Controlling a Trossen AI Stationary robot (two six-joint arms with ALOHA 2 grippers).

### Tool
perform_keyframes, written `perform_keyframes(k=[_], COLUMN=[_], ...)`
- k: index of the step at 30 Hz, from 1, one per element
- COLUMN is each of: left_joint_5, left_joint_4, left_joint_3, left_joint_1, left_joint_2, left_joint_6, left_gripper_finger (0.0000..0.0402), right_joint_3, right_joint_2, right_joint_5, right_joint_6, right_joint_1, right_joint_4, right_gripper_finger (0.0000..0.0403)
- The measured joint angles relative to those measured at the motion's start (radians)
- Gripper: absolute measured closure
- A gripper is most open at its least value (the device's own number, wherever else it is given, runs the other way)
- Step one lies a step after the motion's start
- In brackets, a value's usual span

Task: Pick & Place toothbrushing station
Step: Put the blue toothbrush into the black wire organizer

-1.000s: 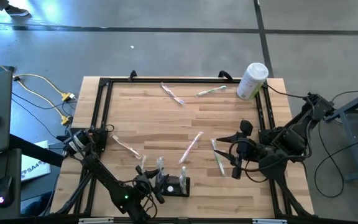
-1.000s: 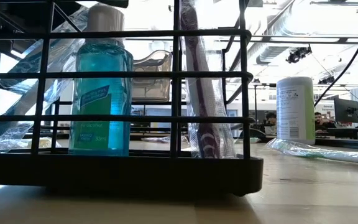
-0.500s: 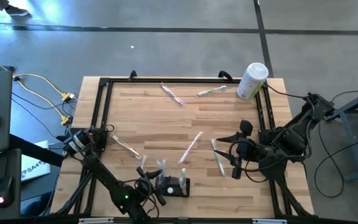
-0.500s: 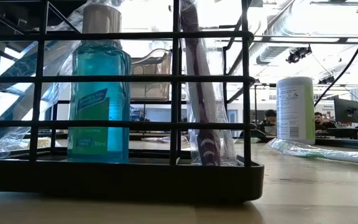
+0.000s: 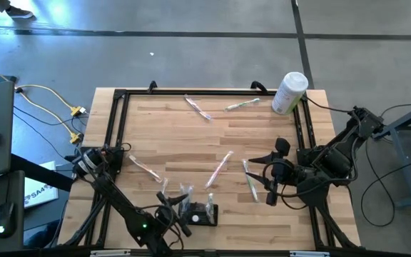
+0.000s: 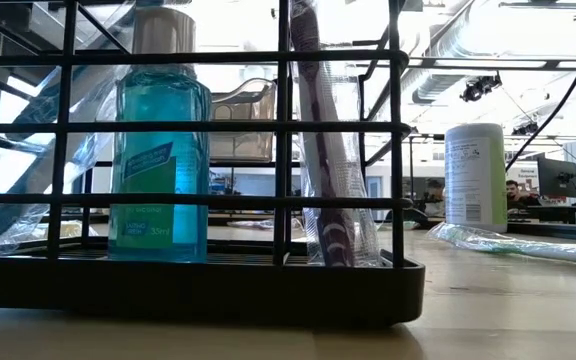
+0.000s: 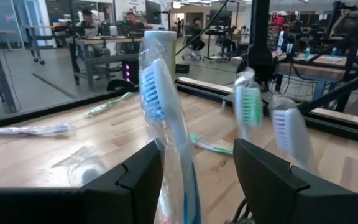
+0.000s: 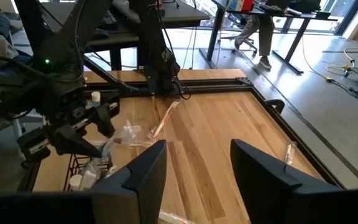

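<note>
The toothbrushing station [image 5: 204, 213] is a low black wire holder on the table near its front edge. In the low view the station [image 6: 218, 290] holds a blue mouthwash bottle [image 6: 158, 160] and an upright wrapped purple toothbrush [image 6: 323, 150]. My left gripper [image 5: 177, 211] is level at the station's left end, open. A wrapped blue toothbrush [image 7: 166, 118] stands upright between the fingers of my left gripper [image 7: 197, 180], close against one finger. My right gripper [image 5: 271, 182] hangs open above the table's right side, with nothing in it. My left gripper: the wrapped blue toothbrush's handle [image 7: 178, 186] stands right beside one finger [image 7: 138, 183], but I cannot tell whether that finger touches it. The other finger [image 7: 272, 180] is well clear of it.
Several wrapped toothbrushes lie loose on the wood, among them one at the middle [image 5: 220, 168], one at the right [image 5: 250, 180] and one at the left [image 5: 143, 168]. A tall white container [image 5: 289, 93] stands at the far right corner. A black frame [image 5: 120, 114] rims the table.
In the low view the station has sunk a little and now sits level on the table. The bottle in it has shifted slightly, and so has the wrapped brush leaning at its left end. My right gripper has kept still.
</note>
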Motion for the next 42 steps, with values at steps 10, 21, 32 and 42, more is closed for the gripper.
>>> perform_keyframes(k=[10, 21, 32, 42], left_joint_5=[0.002, 0.003, 0.002, 0.490], left_joint_4=[-0.009, 0.002, 0.003, 0.001], left_joint_3=[0.039, 0.039, 0.039, 0.040], left_joint_1=[0.000, -0.015, -0.020, 0.055], left_joint_2=[0.000, 0.000, -0.064, -0.239], left_joint_6=[0.077, 0.069, 0.077, 0.207], left_gripper_finger=[0.0211, 0.0211, 0.0211, 0.0211], right_joint_3=[0.000, 0.000, 0.000, 0.000], right_joint_2=[0.000, 0.003, 0.003, 0.003], right_joint_5=[-0.017, -0.049, -0.049, -0.079], right_joint_6=[0.002, 0.004, -0.001, -0.007], right_joint_1=[0.000, 0.002, 0.002, 0.002], right_joint_4=[-0.001, 0.000, 0.000, -0.001], right_gripper_finger=[0.0232, 0.0232, 0.0232, 0.0232])
